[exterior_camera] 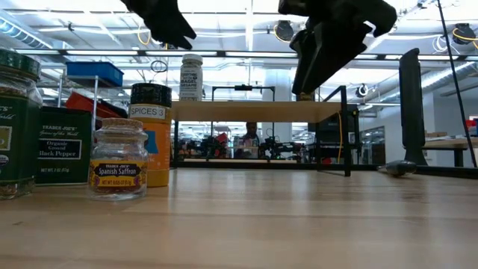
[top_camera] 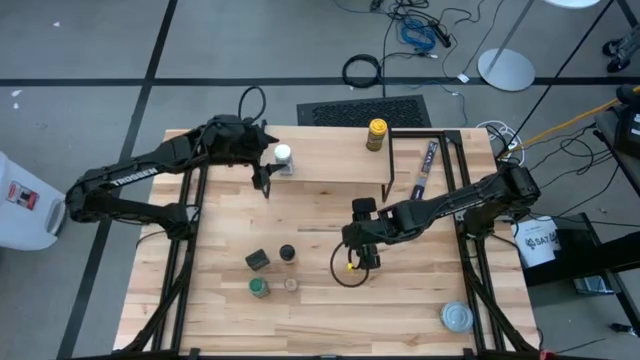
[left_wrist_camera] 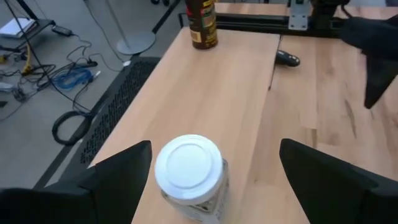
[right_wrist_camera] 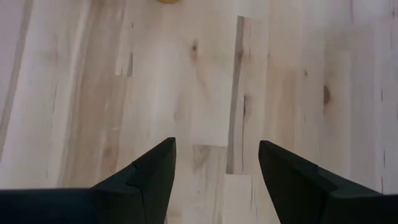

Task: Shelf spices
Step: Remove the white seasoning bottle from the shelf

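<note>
The shelf (top_camera: 330,165) stands at the table's far side. A white-lidded jar (left_wrist_camera: 188,169) stands upright on its plank top (left_wrist_camera: 211,81), near the left end. My left gripper (left_wrist_camera: 216,146) is open, one finger on each side of the jar, touching neither side that I can see. A yellow-lidded jar (top_camera: 376,134) stands farther right on the plank. My right gripper (right_wrist_camera: 216,143) hangs open above bare table near the middle (top_camera: 352,255), nothing between its fingers. Several spices stand on the table at the near left: a dark tin (top_camera: 258,260), an orange jar (top_camera: 288,254), a green-lidded jar (top_camera: 259,288) and a small clear jar (top_camera: 291,285).
A long thin tool with a dark handle (top_camera: 428,168) lies inside the black frame (top_camera: 455,160) right of the shelf. A flat round silver tin (top_camera: 457,317) sits near the table's near right corner. A small yellow thing (top_camera: 350,266) shows just below my right gripper.
</note>
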